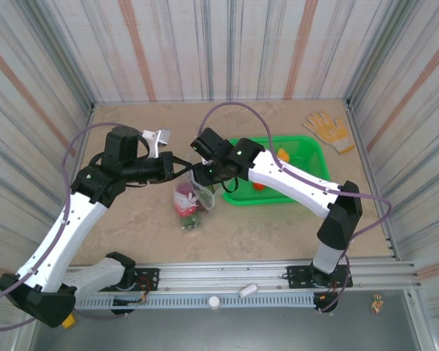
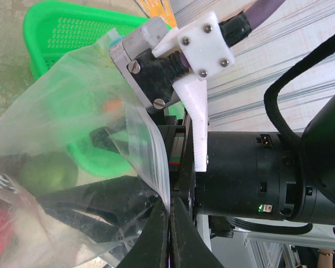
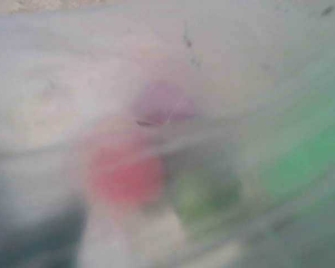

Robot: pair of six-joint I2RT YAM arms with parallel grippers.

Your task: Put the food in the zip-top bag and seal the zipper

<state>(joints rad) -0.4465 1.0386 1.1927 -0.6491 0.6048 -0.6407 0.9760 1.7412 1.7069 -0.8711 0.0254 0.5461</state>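
left gripper point(image 2: 168, 223): clenched; two black fingers pinched a fold of clear film, the edge of the zip-top bag point(image 2: 72, 111).
right gripper point(image 1: 203, 178): sat at the bag mouth, at 3 o'clock of the left one; its jaws were apart, its wrist view was blurred through plastic.
bag: thin, glossy, creased and floppy; in the top view it hung at 6 o'clock from both grippers, its bottom on the beige mottled tabletop point(image 1: 278, 227).
food: inside the bag were a round green piece point(image 2: 47, 173), a red one point(image 3: 125, 178) and a magenta blob point(image 3: 164, 103); shapes were soft through the film.
basket point(image 1: 307, 150): green plastic mesh, rectangular, at 3 o'clock of the bag; an orange piece point(image 1: 283, 155) lay inside.
glove point(image 1: 328, 130): tan knit, flat, at 1 o'clock of the basket.
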